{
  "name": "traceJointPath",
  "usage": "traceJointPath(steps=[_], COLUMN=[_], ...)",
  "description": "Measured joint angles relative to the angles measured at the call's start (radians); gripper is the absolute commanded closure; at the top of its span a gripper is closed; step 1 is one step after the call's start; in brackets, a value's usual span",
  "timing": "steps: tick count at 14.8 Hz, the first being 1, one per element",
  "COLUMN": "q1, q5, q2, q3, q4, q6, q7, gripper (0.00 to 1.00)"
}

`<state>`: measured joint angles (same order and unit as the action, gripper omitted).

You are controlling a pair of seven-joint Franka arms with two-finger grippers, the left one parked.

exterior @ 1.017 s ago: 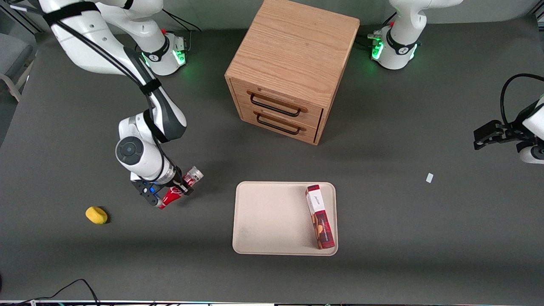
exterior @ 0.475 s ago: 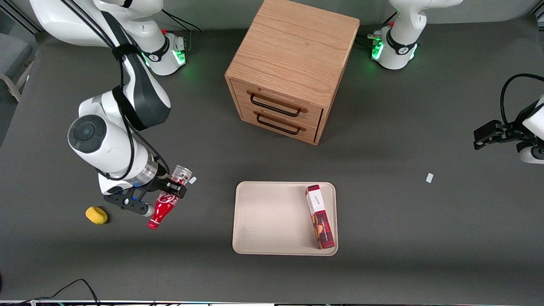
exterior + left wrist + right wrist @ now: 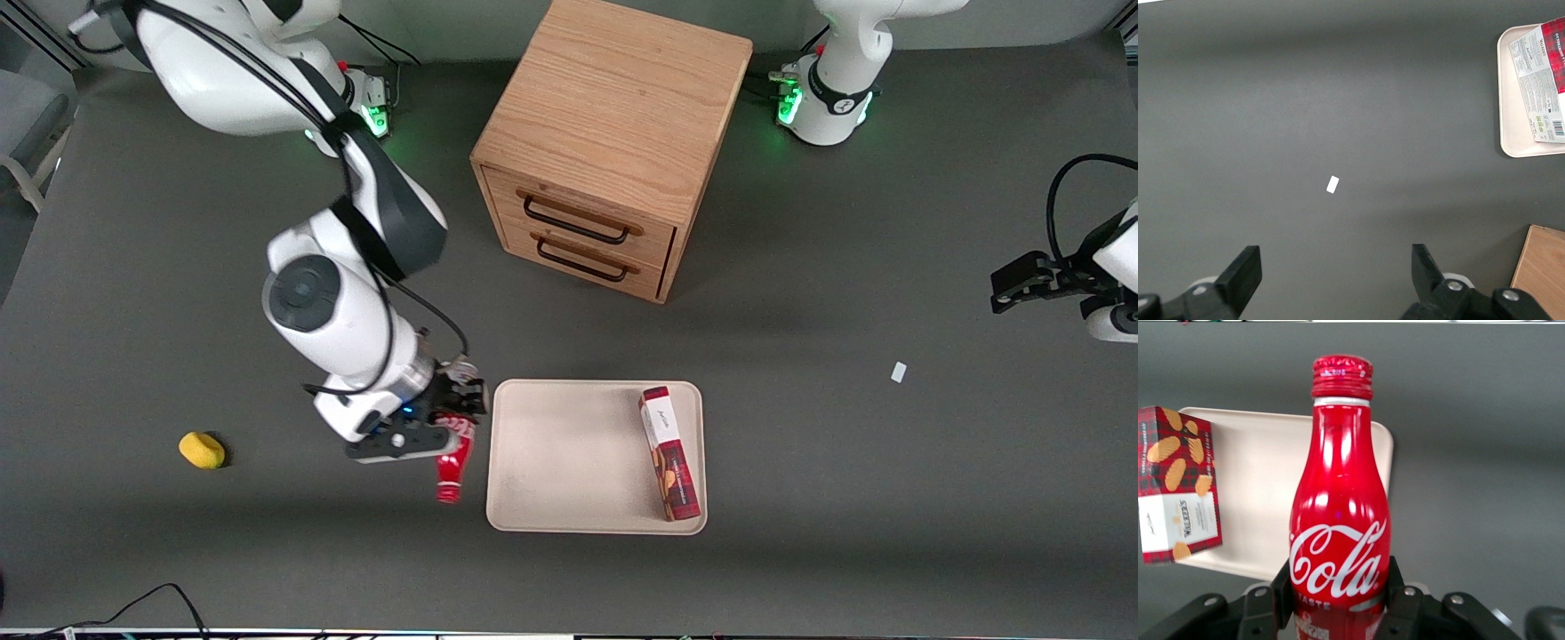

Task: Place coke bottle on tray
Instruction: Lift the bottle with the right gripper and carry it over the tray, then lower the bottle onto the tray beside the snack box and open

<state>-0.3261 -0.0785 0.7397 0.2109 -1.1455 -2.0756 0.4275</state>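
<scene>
My right gripper (image 3: 455,411) is shut on the red coke bottle (image 3: 452,462), held in the air just beside the tray's edge on the working arm's side, with its red cap pointing toward the front camera. In the right wrist view the bottle (image 3: 1339,513) shows its white script logo, and both fingers (image 3: 1286,587) press on its lower body. The beige tray (image 3: 569,453) lies flat on the table, and it also shows in the right wrist view (image 3: 1265,487) under the bottle.
A red-and-white cookie box (image 3: 669,452) lies on the tray at its parked-arm side. A wooden two-drawer cabinet (image 3: 613,142) stands farther from the camera. A yellow object (image 3: 202,450) lies toward the working arm's end. A small white scrap (image 3: 898,372) lies toward the parked arm's end.
My gripper has lifted the bottle and carried it sideways from near the yellow object to the tray's edge. The bottle has turned so its cap points toward the front camera.
</scene>
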Motion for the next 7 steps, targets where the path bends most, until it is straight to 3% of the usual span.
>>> traceJointPath(steps=[7], q1=[-0.029], q5=[0.0], q2=[0.224], q3=[-0.008], q4=[0.043], q6=[-0.16], q7=[-0.012], gripper=[0.99])
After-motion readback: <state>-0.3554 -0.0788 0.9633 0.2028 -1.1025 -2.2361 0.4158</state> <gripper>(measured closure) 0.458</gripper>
